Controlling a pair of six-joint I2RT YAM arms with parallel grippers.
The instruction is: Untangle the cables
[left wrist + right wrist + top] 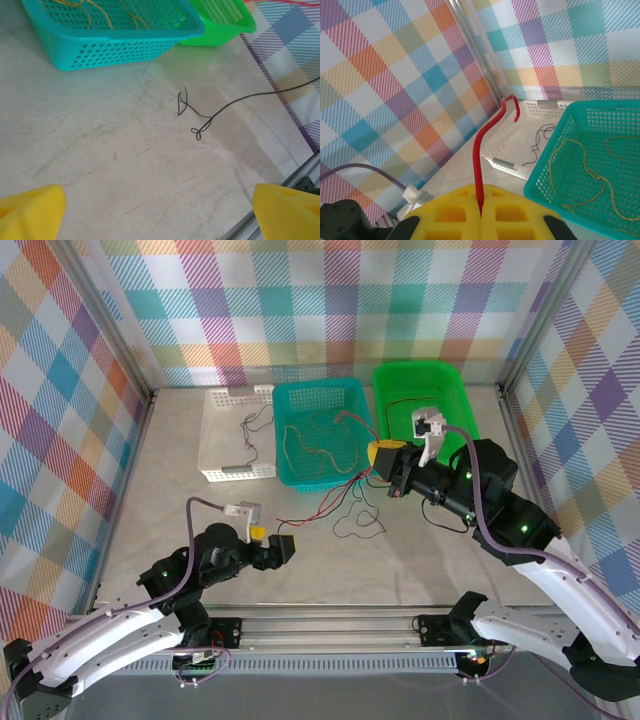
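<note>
Marbled pale tabletop point(100, 150), plaid walls. Your right gripper point(481, 202) is clamped on the thin red wire point(477, 150); left gripper point(160, 210) gapes wide, empty, facing the thin black wire point(200, 119) looped on it. Lift red slowly, clear of black; pin black if it drags.
</note>
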